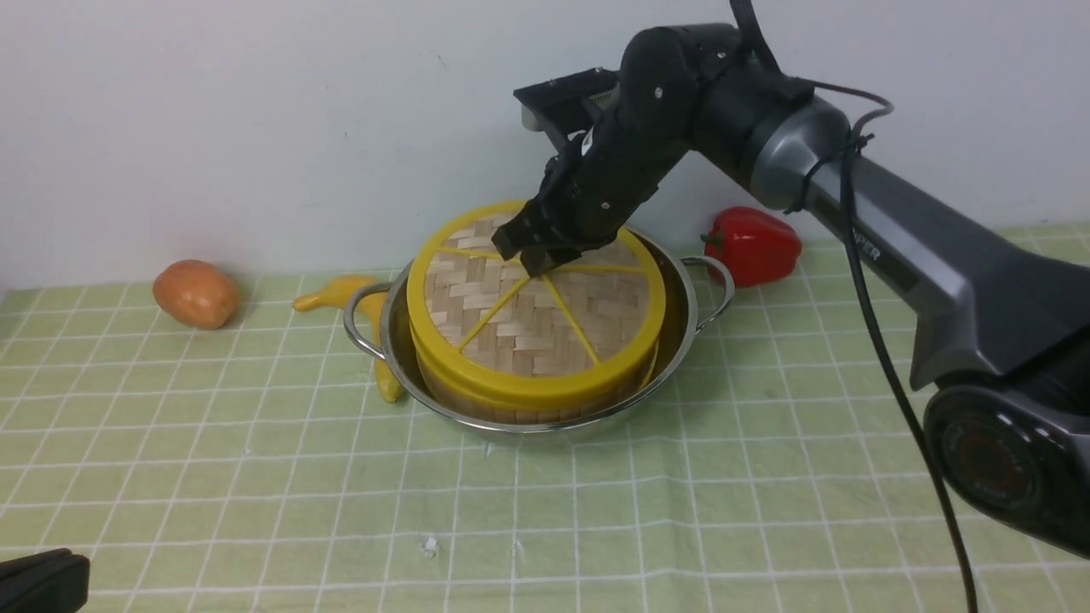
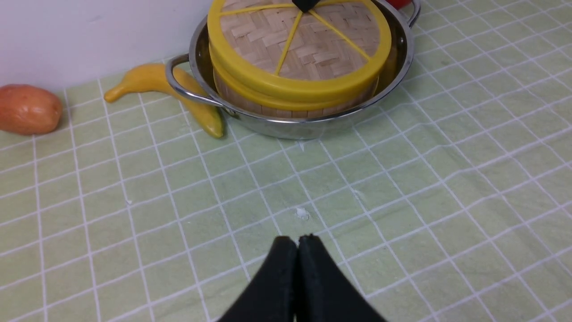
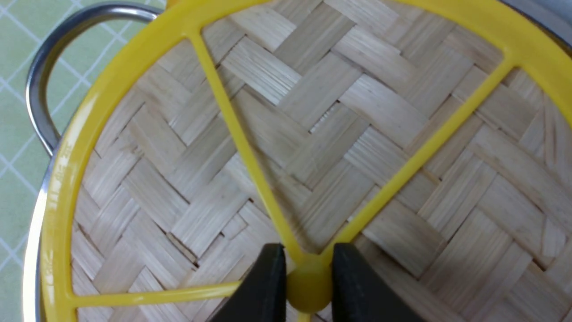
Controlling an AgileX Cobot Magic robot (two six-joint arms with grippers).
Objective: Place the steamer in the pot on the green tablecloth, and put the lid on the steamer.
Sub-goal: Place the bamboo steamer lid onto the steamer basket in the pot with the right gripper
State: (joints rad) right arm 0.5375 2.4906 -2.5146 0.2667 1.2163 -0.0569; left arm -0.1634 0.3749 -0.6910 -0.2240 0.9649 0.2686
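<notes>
Left: parked high over the green tablecloth [image 2: 134, 188] with the left claw [image 2: 297, 241] pressed together, holding nothing. Centre: sits flat on the steamer [image 1: 477, 407] inside the shiny pot [image 1: 545, 430], mid-cloth near the wall, as a round woven lid [image 1: 536, 315], yellow-rimmed, spokes fanning from the knob [image 3: 308, 290], axis upright. Right: reaches in from the far right, wrist bent downward, with the right claw [image 3: 307, 252] clamped on that knob.
</notes>
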